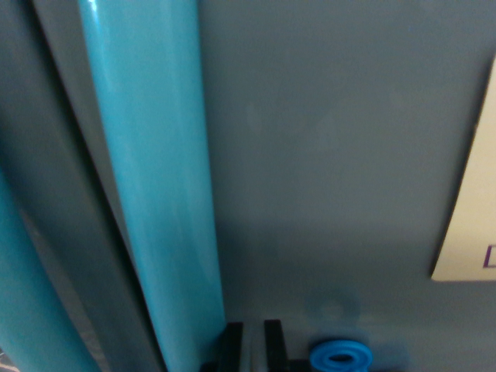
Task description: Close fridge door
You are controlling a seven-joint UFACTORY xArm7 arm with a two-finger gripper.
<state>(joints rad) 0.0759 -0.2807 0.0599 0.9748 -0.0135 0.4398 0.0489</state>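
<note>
Two black gripper fingers [231, 345] poke into the bottom edge of the frame, at about the centre, with a narrow gap between them and nothing visible in it. So the gripper [253, 347] looks nearly closed and empty, but only the finger stubs show, so I can't tell for sure. A blue ring-shaped part [341, 357] sits just right of them at the bottom edge; what it belongs to isn't clear.

Fridge door [325, 155] fills most of the frame as a flat grey panel, very close to the camera. Its teal handle [155, 178] runs from the top edge, left of centre, down to the bottom beside the left finger, either touching or just beside it. Handle's long axis is near vertical in frame, leaning slightly right toward the bottom. A dark seam [85, 155] runs parallel on its left, then another grey panel and a second teal handle [31, 310] at lower left. A cream label [473, 209] sits at the right edge.

My read: this is a push, not a grab. Press flat on the panel beside the handle, square to the door face, steady and slow, and don't let the fingers snag on the handle. Whether the door is fully shut can't be judged from this close.
</note>
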